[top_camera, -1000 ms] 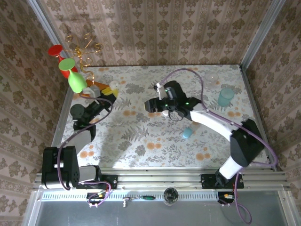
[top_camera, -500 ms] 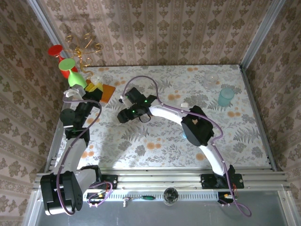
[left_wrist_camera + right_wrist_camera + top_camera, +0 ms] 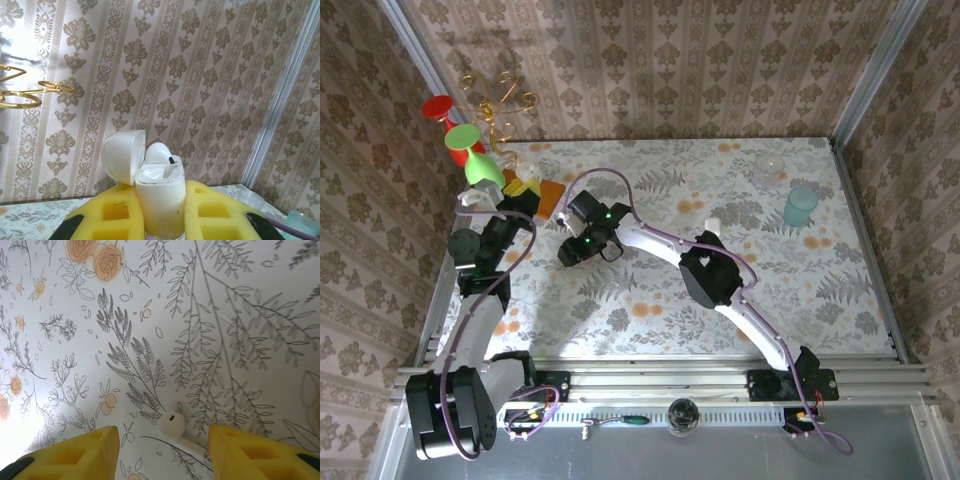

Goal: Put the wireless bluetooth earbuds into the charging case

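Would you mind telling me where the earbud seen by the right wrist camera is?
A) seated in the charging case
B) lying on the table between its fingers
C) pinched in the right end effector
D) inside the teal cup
B: the earbud lies on the floral table, in the gap of the right end effector, whose yellow fingers stand apart on either side of it.

Clamped upright between the yellow foam pads (image 3: 116, 215) of the left gripper (image 3: 160, 212), a white charging case (image 3: 161, 200); hinged open toward the pincer's left, its rounded lid (image 3: 122, 156); seated in the top, above the fingertips, one white earbud (image 3: 159, 153) with a small dark spot; behind, patterned wallpaper (image 3: 200, 75); far up-left of the pincer, gold wire loops (image 3: 30, 92); to its right, a slanting metal post (image 3: 287, 95) and a teal cup (image 3: 302, 220) at the corner.
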Robot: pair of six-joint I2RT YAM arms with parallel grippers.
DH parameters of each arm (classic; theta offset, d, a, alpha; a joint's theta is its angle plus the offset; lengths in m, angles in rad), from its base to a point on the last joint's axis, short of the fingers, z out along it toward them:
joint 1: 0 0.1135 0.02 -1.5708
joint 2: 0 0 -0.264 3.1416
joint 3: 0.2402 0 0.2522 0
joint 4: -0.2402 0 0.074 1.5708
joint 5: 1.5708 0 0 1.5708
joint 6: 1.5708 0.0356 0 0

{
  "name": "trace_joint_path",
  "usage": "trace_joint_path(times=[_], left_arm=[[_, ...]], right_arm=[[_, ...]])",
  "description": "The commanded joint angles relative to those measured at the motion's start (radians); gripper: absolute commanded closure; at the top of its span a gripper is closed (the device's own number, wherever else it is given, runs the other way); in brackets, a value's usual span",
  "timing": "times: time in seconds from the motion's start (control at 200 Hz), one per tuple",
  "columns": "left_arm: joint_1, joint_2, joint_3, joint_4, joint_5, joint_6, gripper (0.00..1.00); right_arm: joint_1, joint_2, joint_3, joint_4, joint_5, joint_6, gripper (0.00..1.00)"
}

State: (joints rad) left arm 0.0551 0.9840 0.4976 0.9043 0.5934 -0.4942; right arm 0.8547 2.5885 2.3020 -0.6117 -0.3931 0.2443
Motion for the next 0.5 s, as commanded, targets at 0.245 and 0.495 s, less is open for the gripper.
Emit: trace_joint_path(times=[0.245, 0.495], left_arm=[[0.007, -0.039, 0.014, -0.001, 0.042, -0.001, 0.94], [0.008, -0.061, 0.013, -0.024, 0.043, 0.007, 0.94]], right_arm=[[0.071, 0.098, 0.165, -0.194, 0.221, -0.151, 0.54], [0.102, 0.165, 0.265, -0.277, 0.387, -0.186, 0.66]])
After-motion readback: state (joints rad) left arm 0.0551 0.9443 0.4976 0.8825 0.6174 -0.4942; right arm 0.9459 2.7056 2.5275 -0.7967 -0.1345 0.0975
